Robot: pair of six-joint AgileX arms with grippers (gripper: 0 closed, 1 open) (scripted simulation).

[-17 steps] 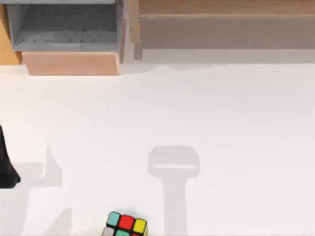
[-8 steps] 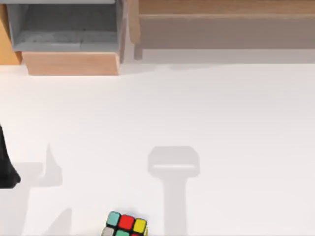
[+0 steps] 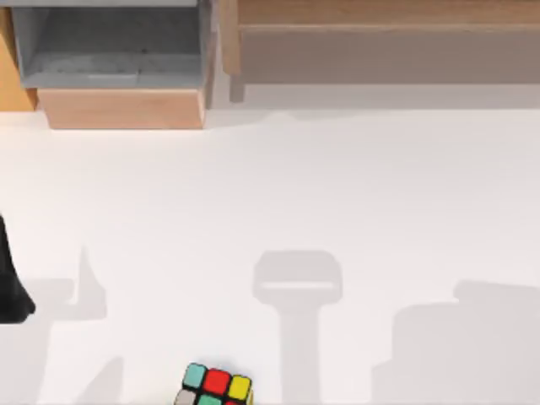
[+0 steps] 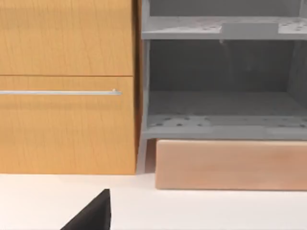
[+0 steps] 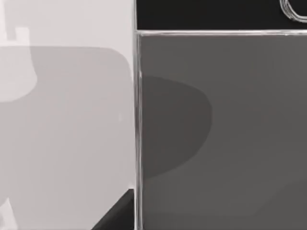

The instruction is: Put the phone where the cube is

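While the cube [image 3: 213,386] sits at the near edge of the white table [image 3: 270,194], left of centre, its teal, red and yellow stickers face up and its lower part is cut off by the top view's border. Nothing touches it. My left arm [image 3: 10,287] is a dark shape at the table's left edge, well apart from the cube. Its wrist view looks at a wooden cabinet [image 4: 67,86] with a thin metal handle [image 4: 60,92], a grey open shelf unit [image 4: 220,96] beside it and a pale wooden block [image 4: 230,165] below that. One dark tip of the left end effector [image 4: 91,215] enters that view, and I cannot tell whether it is apart or together. From the right wrist, the phone [image 5: 216,134] is raised above the table, a dark grey slab with a bright thin rim. A dark corner of the right end effector [image 5: 117,215] shows just beside the phone's edge; its state cannot be told either. Soft grey shadows fall on the table's lower right.
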